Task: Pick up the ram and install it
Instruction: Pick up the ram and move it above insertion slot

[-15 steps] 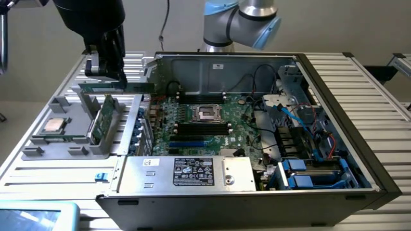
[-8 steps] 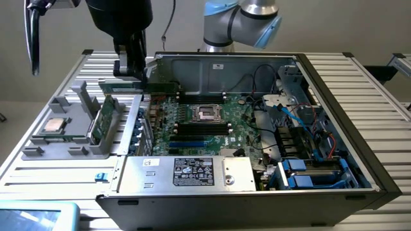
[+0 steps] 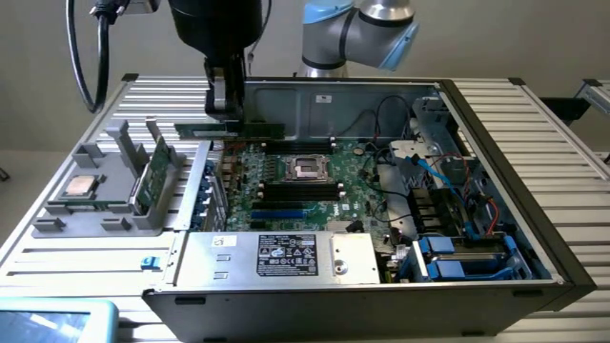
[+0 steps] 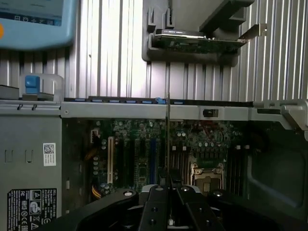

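My gripper is shut on the ram, a long thin green stick held level above the back left corner of the open computer case, over the edge of the motherboard. In the wrist view the ram appears edge-on as a thin line rising from between my fingers, with the gripper above the board's slots. The dark memory slots lie on both sides of the processor socket, apart from the ram.
A grey holder on the exterior view's left carries another green card and a silver processor chip. The case walls, power supply, cables and drive bays surround the board. A light blue device sits at the front left.
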### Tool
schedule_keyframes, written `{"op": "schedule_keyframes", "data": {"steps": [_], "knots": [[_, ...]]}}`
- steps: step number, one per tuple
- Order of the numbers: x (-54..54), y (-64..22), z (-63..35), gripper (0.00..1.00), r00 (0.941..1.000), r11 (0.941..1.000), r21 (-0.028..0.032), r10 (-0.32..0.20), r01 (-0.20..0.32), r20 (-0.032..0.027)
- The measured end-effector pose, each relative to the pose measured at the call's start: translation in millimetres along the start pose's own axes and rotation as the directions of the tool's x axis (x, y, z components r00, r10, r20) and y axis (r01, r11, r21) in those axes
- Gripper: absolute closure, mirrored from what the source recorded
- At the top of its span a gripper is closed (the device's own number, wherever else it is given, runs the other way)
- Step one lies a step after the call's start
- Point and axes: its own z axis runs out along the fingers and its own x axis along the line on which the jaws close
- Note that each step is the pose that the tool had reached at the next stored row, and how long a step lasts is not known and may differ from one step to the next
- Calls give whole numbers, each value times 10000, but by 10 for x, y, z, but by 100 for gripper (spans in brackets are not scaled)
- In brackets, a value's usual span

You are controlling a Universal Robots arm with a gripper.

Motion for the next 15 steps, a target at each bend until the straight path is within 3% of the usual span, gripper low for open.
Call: {"op": "schedule_keyframes", "data": {"steps": [12, 15], "knots": [[-71, -488, 49, 89, 10000, 10000, 29, -6, 6, 9], [-118, -615, 76, 89, 10000, 10000, 28, -4, 4, -24]]}}
